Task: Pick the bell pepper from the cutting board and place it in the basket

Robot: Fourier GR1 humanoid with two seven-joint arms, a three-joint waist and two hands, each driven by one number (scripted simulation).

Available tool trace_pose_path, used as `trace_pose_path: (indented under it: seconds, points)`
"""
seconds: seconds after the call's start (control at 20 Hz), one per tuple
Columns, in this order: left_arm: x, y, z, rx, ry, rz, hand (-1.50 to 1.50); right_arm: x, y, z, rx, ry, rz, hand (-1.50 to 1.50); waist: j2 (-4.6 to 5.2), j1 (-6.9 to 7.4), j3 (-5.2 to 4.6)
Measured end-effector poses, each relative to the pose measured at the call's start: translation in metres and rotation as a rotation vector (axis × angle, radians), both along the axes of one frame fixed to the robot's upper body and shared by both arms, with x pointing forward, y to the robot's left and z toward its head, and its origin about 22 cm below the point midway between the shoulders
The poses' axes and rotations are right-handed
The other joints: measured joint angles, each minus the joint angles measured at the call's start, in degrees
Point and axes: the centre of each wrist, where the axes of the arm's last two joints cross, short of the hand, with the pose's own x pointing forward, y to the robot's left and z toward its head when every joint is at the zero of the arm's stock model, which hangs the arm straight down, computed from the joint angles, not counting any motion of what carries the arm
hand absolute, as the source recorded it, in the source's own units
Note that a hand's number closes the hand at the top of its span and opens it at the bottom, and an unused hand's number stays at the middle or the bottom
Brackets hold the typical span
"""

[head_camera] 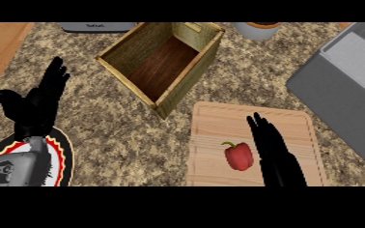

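Red and glossy, the pepper [239, 156] lies on the board [214, 125], just left of the right hand [274, 154], whose fingers are straight and together. It is probably light, firm and slick; take its body from both sides, not the stem. The left hand [39, 101] rests open; the basket [162, 63] waits beyond.

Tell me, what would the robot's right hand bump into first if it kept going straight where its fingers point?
Probably nothing soon. The right hand points up the cutting board, beside the pepper. Past the board's edge lies bare counter; the basket sits off to the left.
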Motion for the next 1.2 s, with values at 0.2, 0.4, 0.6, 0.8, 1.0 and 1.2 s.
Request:
trace_pose_path:
  seconds: [0.2,0.4,0.6,0.8,1.0,1.2]
  points:
    - [0.002,0.000,-0.003,0.003,-0.001,-0.002,0.00,0.004,-0.002,-0.011,-0.027,0.010,-0.015,-1.50,0.01,-0.07,0.00]
    - [0.000,-0.003,0.001,0.002,-0.005,-0.003,0.00,0.008,-0.002,-0.027,-0.037,0.012,-0.024,-1.50,-0.02,-0.05,-0.02]
    - [0.002,-0.004,0.001,0.006,0.000,-0.002,0.00,0.010,0.002,-0.032,-0.041,0.010,-0.024,-1.50,-0.18,-0.12,-0.22]
    - [0.005,-0.006,-0.005,0.003,0.002,0.000,0.00,0.017,-0.002,-0.033,-0.045,0.025,-0.019,-1.50,-0.23,-0.14,-0.28]
    - [0.000,-0.011,-0.008,0.002,0.003,0.001,0.00,0.025,-0.003,-0.038,-0.052,0.045,-0.020,-1.50,-0.24,-0.08,-0.28]
    - [0.000,-0.018,-0.008,-0.001,0.004,0.006,0.00,0.028,-0.005,-0.042,-0.064,0.066,-0.013,-1.50,-0.34,-0.12,-0.39]
